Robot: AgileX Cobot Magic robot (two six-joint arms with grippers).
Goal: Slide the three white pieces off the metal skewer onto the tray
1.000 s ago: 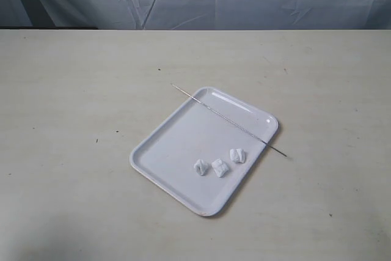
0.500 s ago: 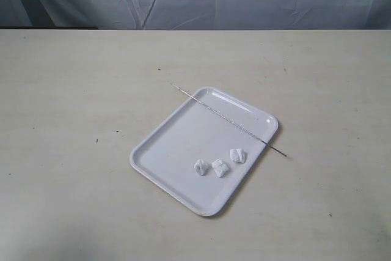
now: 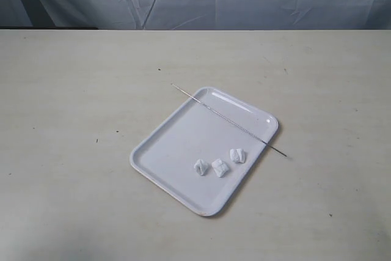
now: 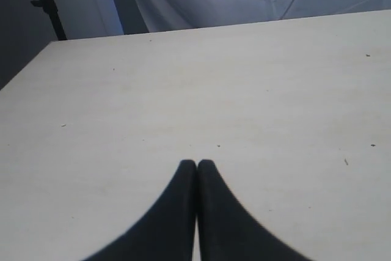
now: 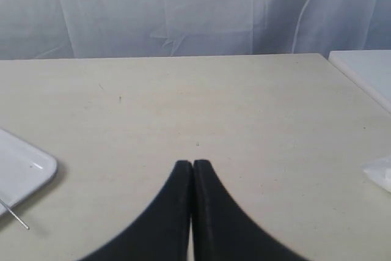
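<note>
Nothing has moved: three white pieces [image 3: 219, 164] lie on the tray [image 3: 165, 151], the bare metal skewer [image 3: 229, 121] crossing it far-left to near-right. Both empty, the left gripper [image 4: 197, 163] and right gripper [image 5: 192, 163] are closed; the right is nearer.

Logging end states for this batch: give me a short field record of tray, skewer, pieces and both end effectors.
destination: flat rectangular white plastic tray, on the pale table
tool: thin silvery metal skewer, bare, across the tray's far end, both ends past the rim
load: three small soft white lumps, loose on the tray, apart from the skewer
left end effector: shut, empty
right end effector: shut, empty
</note>
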